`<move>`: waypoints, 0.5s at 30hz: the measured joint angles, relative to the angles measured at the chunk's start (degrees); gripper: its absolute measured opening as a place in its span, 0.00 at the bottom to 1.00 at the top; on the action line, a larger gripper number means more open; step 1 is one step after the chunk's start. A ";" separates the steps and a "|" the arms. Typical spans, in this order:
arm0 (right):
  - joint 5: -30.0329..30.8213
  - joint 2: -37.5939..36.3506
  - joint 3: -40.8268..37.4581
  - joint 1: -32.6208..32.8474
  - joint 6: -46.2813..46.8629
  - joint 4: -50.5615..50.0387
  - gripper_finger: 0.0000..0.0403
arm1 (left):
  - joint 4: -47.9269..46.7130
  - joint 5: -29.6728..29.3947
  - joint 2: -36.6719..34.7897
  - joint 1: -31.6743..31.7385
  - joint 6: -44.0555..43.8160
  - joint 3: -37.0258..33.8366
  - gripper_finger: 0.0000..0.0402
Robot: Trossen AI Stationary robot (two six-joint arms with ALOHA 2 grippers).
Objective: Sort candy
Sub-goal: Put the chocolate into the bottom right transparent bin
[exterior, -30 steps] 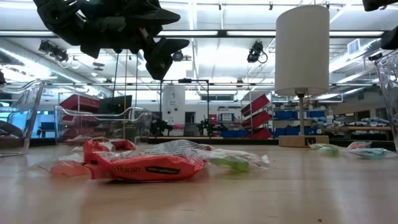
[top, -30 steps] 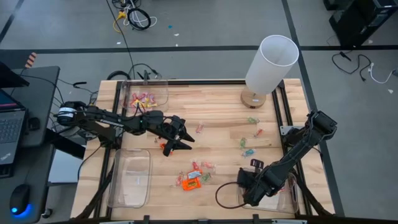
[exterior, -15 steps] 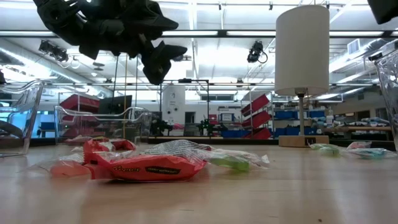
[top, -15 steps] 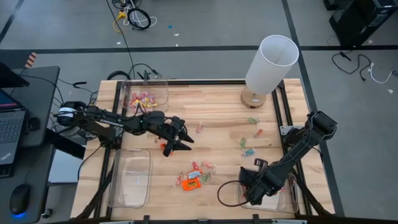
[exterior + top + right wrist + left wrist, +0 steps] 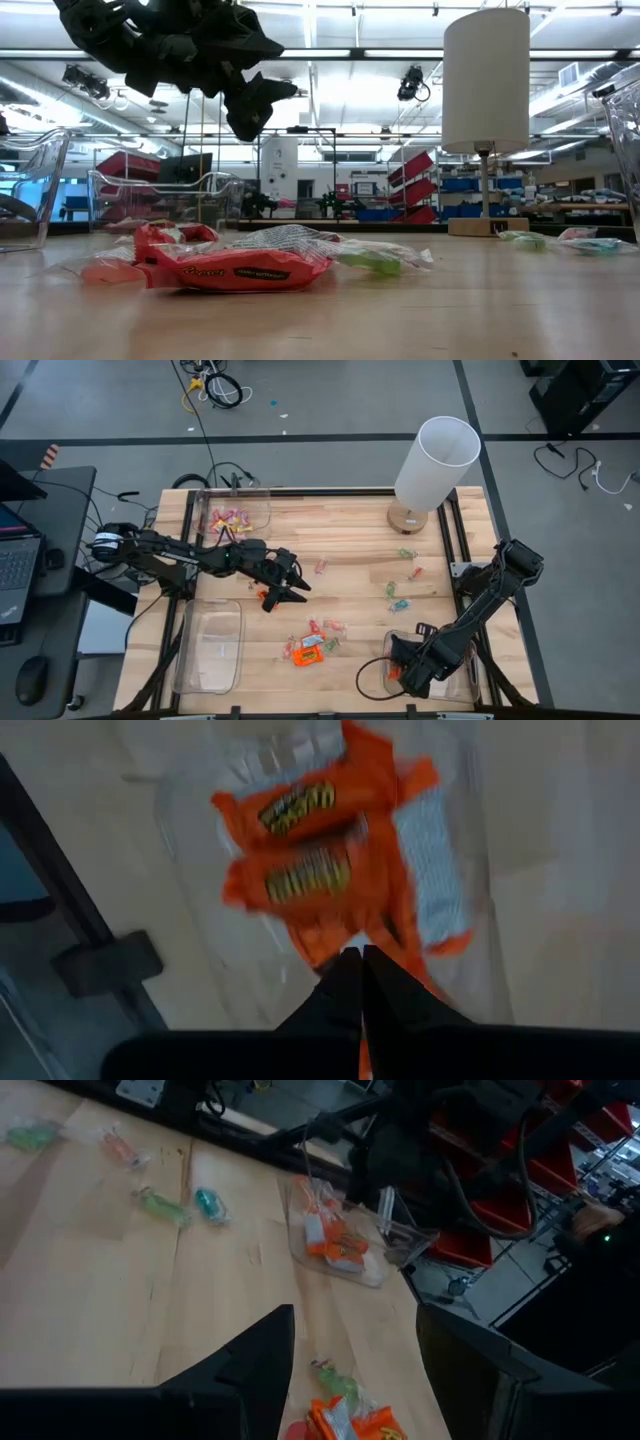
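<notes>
Loose candy lies on the wooden table: an orange and pink heap [image 5: 312, 645] [image 5: 235, 265] near the near edge, and green and red sweets [image 5: 400, 595] farther right. My left gripper [image 5: 290, 588] [image 5: 355, 1370] hangs open above the table's middle, left of the sweets, touching nothing. My right gripper [image 5: 400, 672] [image 5: 356, 960] is shut over the clear near-right bin [image 5: 440, 678], which holds orange candies [image 5: 310, 850]. My right gripper shows nothing held at its fingertips, coming from above and pointing down into the near-right bin. The fingers themselves cover the exact spot.
A clear bin with pink sweets [image 5: 232, 518] sits at the far-left corner and another clear bin [image 5: 210, 645] at the near left. A white lamp [image 5: 430, 465] stands at the far right. Bare wood lies between the heap and the left gripper.
My right gripper has moved toward the table's near edge and a little to the right, over the near-right bin, staying shut.
</notes>
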 joint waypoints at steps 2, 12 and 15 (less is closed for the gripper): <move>-0.27 0.00 0.14 0.66 1.26 -0.88 0.00 | -1.05 1.05 0.00 0.00 0.21 0.00 0.53; 6.28 -0.09 9.70 2.09 4.55 -13.66 0.00 | -11.75 7.29 -0.01 -0.53 4.87 0.00 0.53; 13.21 -0.09 14.21 2.08 4.58 -18.37 0.00 | -14.61 5.16 0.00 -0.85 5.86 0.00 0.53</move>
